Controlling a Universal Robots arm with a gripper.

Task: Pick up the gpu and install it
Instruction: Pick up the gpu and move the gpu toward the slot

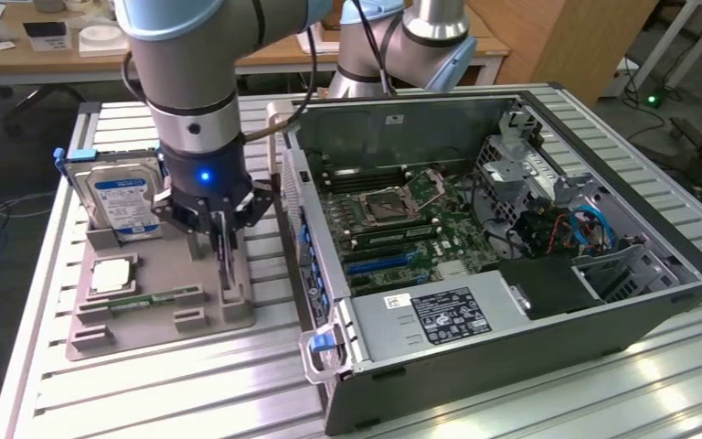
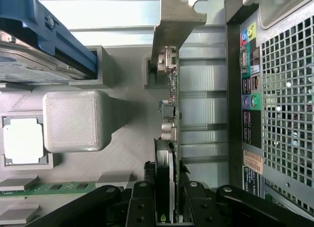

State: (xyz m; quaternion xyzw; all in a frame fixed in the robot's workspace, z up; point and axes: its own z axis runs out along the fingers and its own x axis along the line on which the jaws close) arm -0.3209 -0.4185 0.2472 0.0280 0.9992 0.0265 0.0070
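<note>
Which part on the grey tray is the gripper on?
The gpu, standing on edge beside the case, clamped in the gripper; hard drive, processor and memory stick sit apart.

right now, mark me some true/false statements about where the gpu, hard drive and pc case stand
1. The gripper is closed on the gpu. True.
2. The hard drive lies flat inside the computer case. False: it stands upright in the gray tray, outside the case.
3. The case's side is open, showing the motherboard. True.
4. The gpu sits in a motherboard slot. False: it stands on edge at the tray, beside the case.
</note>
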